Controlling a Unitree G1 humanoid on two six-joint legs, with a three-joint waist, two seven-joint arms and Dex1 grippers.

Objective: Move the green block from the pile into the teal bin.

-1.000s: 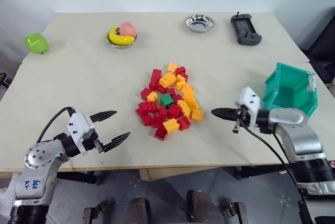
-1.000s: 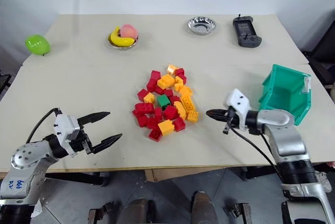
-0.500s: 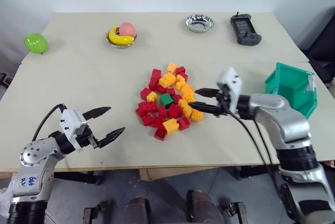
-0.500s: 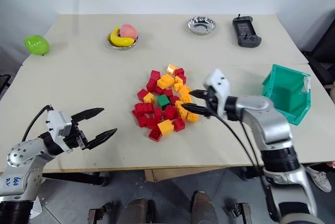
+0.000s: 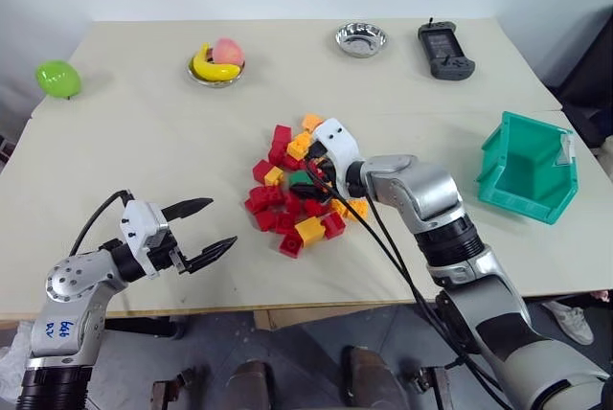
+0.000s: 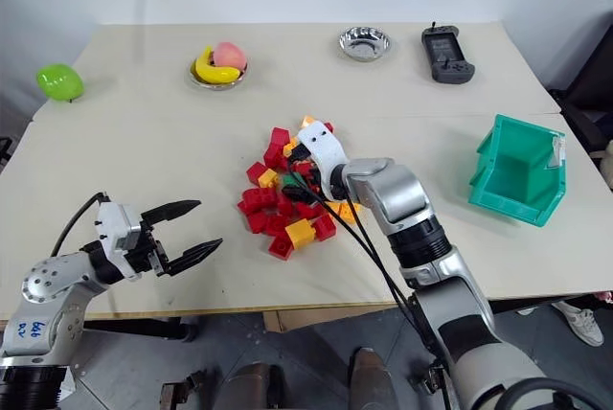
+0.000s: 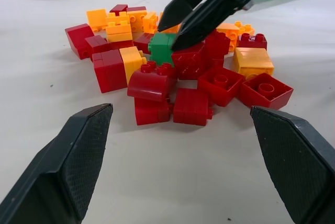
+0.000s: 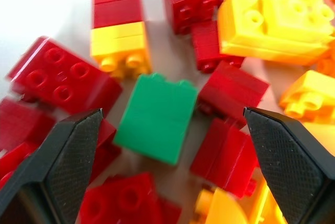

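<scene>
Green among red and yellow, the green block (image 8: 157,118) lies amid the pile (image 5: 305,188) on the table (image 5: 144,142), the right end effector (image 7: 184,19) spread wide above it to straddle it. Left end effector (image 5: 206,232) hovers spread beside the pile; the teal bin (image 5: 529,168) waits well apart.

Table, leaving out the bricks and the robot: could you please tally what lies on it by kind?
Teal bin: 1
Empty bowl: 1
Controller: 1
Lime ball: 1
Fruit dish: 1
Banana: 1
Peach: 1
Total: 7
</scene>
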